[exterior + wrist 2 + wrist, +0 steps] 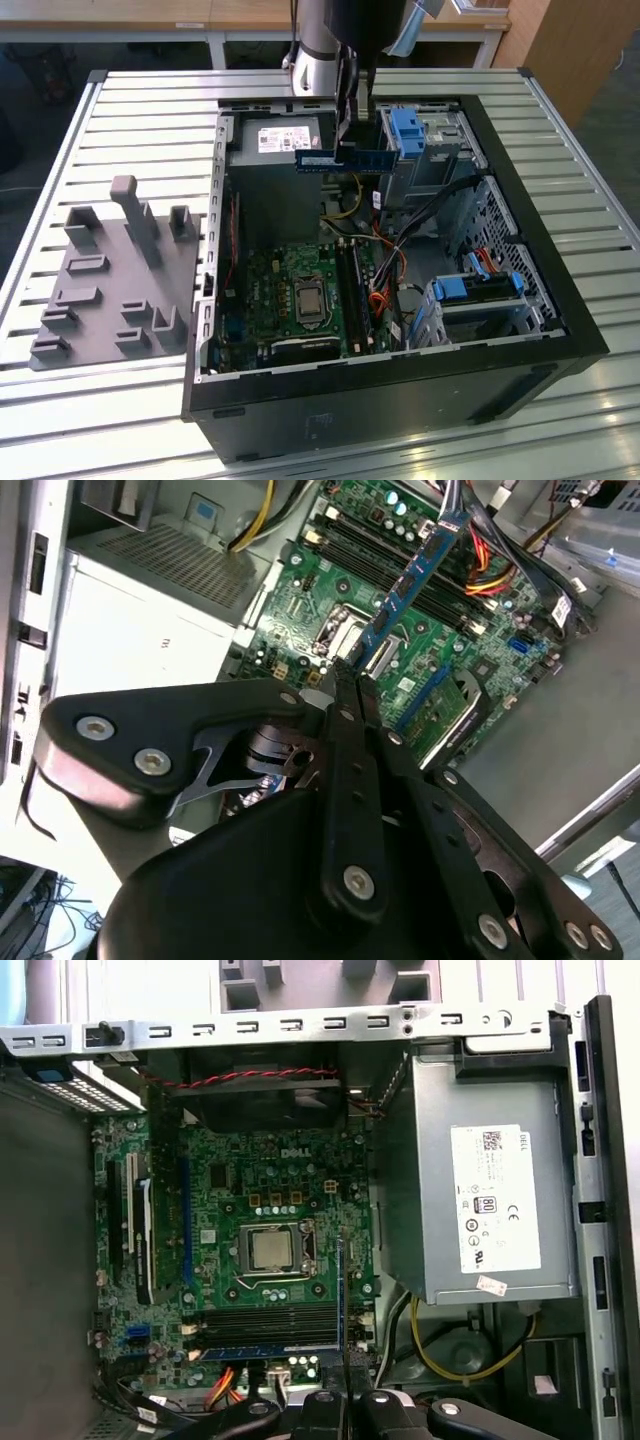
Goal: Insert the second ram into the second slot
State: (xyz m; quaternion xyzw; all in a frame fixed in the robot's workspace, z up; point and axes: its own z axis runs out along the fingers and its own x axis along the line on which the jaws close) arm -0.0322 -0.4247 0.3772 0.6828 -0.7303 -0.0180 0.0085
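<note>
We see a silver work table of ribbed aluminium slats (130, 110) spreading across most of the exterior view, evenly lit, with soft glare on its nearest slats. Behind it stands a long desk with a pale wooden top (120, 12) and white metal legs (215, 45). At the exterior view's right rises a brown wooden panel (565, 45), with dark grey floor (618, 120) below it.
</note>
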